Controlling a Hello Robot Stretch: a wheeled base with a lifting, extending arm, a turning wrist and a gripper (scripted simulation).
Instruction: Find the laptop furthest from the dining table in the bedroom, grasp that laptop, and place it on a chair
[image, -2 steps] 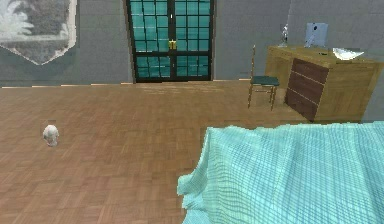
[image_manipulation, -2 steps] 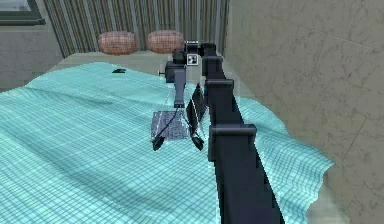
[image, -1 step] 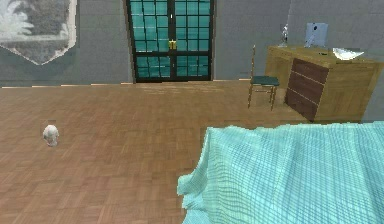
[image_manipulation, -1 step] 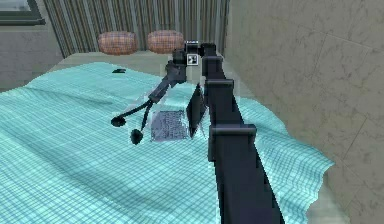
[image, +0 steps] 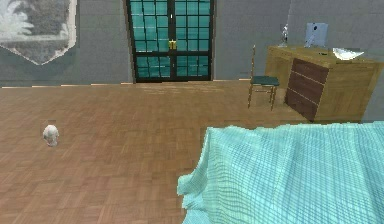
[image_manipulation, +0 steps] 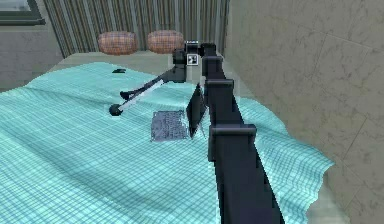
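The open, grey-keyed dark laptop (image_manipulation: 172, 124) lies on the turquoise checked bed (image_manipulation: 70, 150) beside the dark square arm (image_manipulation: 236, 155). The claw (image_manipulation: 122, 101) is near it; whether it holds anything cannot be told.

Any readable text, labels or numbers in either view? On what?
None readable.
White squares at the arm end: black marks, no letters.
Wall hanging: grey pattern, no words.
Laptop on the bed: nothing legible.
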